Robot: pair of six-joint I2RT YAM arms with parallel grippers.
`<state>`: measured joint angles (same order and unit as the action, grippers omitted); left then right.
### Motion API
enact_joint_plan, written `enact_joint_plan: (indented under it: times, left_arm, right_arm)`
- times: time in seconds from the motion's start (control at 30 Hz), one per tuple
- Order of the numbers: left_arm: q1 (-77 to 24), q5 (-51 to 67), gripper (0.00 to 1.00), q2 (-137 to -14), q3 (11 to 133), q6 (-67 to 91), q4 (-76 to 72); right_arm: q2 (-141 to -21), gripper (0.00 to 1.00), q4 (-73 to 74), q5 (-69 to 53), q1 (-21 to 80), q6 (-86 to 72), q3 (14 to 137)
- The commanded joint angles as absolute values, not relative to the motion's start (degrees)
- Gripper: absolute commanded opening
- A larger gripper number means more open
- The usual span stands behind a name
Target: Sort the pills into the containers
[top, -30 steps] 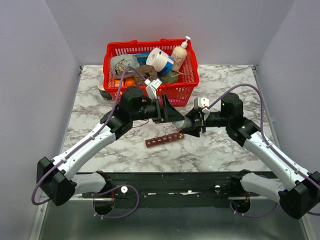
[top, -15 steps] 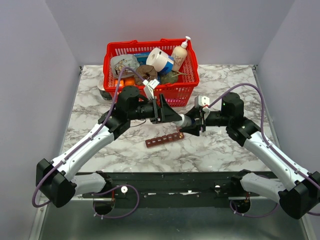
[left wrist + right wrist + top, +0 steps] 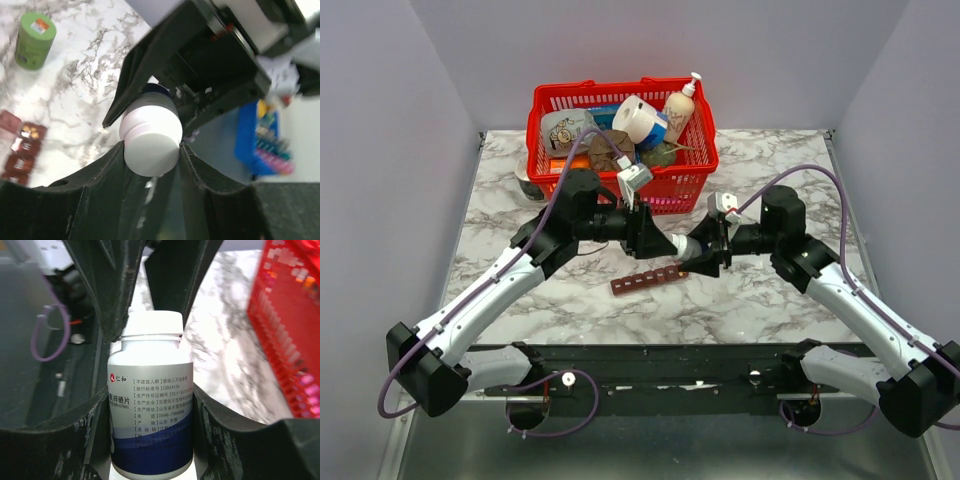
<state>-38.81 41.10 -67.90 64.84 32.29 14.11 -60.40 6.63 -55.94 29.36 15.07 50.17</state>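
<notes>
Closing since a second ago, the left gripper now clamps the white cap of the pill bottle, which the right gripper grips just beyond the containers on the worktop; though the bottle is capped, sorting seems already begun.

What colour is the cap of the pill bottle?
White: the cap of the pill bottle shows best in the left wrist view.

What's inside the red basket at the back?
The red basket holds a pump bottle, a white roll, a pale pouch and other items; whatever lies beneath them is covered.
</notes>
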Motion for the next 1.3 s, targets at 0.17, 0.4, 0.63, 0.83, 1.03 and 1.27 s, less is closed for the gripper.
enact_joint_plan:
  times: [0.17,0.4,0.63,0.83,1.03,1.27]
  left_arm:
    - [-43.2,52.9,0.71,-61.3,65.7,-22.3,28.2]
    - [-41.8,48.7,0.99,-55.6,57.8,-2.8,4.5]
    - [-38.8,24.7,0.99,-44.8,49.0,37.1,-5.5]
    - [-38.6,25.3,0.99,-50.8,53.8,58.4,-0.1]
    - [-39.5,24.6,0.99,-59.7,62.7,58.8,13.3]
    - [-41.7,25.0,0.99,-63.0,63.7,55.5,15.5]
  right_arm:
    - [-61.7,0.01,-5.2,-68.8,29.4,-5.1,47.1]
    - [-60.8,0.01,-5.2,-67.9,29.4,-5.5,47.8]
    - [-60.0,0.01,2.1,-61.4,29.4,8.6,49.6]
    - [-60.8,0.01,3.8,-59.2,29.4,11.9,50.1]
    - [-60.7,0.0,4.3,-58.4,29.4,12.4,49.9]
    - [-60.8,0.0,4.3,-58.4,29.4,12.3,49.7]
